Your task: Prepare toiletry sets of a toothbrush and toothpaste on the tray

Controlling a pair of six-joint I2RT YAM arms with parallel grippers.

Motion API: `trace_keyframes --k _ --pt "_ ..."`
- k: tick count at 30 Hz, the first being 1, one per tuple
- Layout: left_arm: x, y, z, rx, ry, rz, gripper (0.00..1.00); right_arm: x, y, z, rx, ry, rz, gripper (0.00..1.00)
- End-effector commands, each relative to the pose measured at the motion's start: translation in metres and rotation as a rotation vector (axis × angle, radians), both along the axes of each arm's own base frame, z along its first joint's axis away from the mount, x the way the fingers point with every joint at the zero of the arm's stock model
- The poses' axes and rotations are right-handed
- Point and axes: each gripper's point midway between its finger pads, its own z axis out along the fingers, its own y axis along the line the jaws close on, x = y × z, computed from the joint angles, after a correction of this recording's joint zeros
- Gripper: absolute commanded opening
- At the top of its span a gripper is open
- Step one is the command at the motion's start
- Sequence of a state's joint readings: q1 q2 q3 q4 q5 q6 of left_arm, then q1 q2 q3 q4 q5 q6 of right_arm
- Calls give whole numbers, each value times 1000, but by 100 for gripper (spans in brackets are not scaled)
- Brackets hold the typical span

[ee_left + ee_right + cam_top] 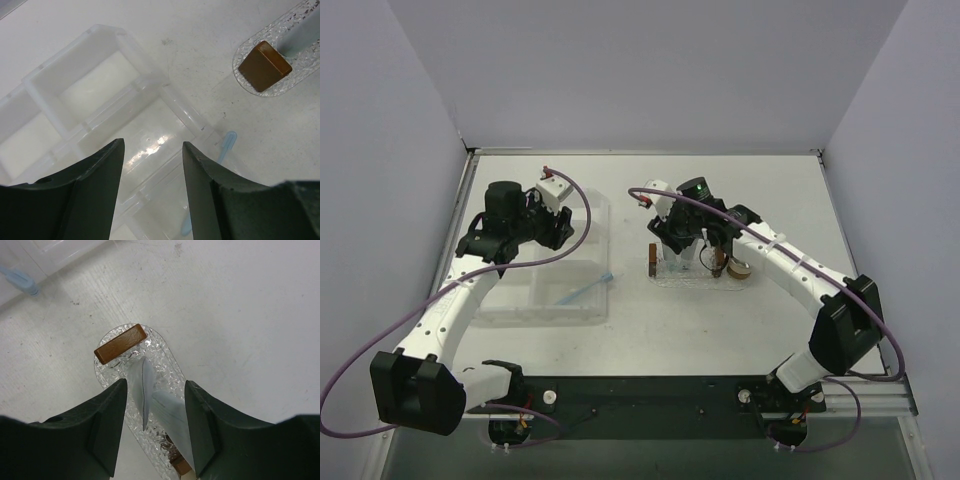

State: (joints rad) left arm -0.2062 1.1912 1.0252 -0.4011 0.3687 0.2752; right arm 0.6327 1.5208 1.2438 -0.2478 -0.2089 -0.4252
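At 9 o'clock on the table [740,330], the clear compartment box [545,285]. Above it, the left gripper [552,222], jaws wide and holding nothing. Toward 3 o'clock of the box, the small sparkly tray [678,281], with the right gripper [155,385] high over it. Jaws there about half apart and empty, above the toothpaste [167,415]. Crimped end seemingly turned on edge, aimed toward 12 o'clock in the right wrist view, just short of a brown block [121,343] at the tray's 11 o'clock end. Toothbrush [588,290] off the tray, at the box's 4 o'clock corner, one end apparently over the box rim.

Likely step: settling the tube. Lower, grip it and lay it flat on the bumpy surface, in line with the tray's long axis and short of the block. Part the jaws only then, and lift straight up to avoid dragging it. Leave a strip beside it — room for the brush. For the brush, approach across the handle near its middle, closing gently on so thin a thing.
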Motion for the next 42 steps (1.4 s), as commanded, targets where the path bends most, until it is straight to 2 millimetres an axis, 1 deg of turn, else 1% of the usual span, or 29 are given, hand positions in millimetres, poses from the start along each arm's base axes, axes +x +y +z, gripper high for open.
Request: trace_keyframes --k 1,2,6,8,15,20,21,27,31,32,34,35,38,42 --pt "1 0 17 -9 -62 -18 60 4 12 5 15 -1 25 44" --pt "2 0 17 -9 -64 -17 60 4 12 0 12 11 23 43" --pt "2 1 17 -6 -63 -15 60 6 16 -5 9 24 23 38" --pt "1 0 16 -6 -62 -16 60 6 16 -7 8 29 24 34" --pt "1 1 16 -4 -63 -14 60 6 16 -5 13 28 23 18" --pt "0 1 14 -3 -60 -16 60 5 17 -2 22 24 22 11" --pt "0 1 13 -3 -58 -16 60 5 16 -2 24 24 19 8" --pt "0 2 14 0 -63 -11 60 4 19 2 54 20 16 1" --pt "0 2 15 0 -64 -13 60 3 20 5 80 14 7 0" --pt "0 2 15 0 -63 -13 60 2 20 3 86 13 4 0" --pt "0 2 16 -2 -65 -12 60 2 20 7 101 -1 0 0" --pt "0 2 15 -1 -64 -12 60 2 20 4 108 -3 -3 0" --pt "0 1 15 -2 -59 -15 60 3 18 6 122 -26 -9 0" --pt "0 1 16 -3 -56 -12 60 3 16 3 123 -34 -19 0"
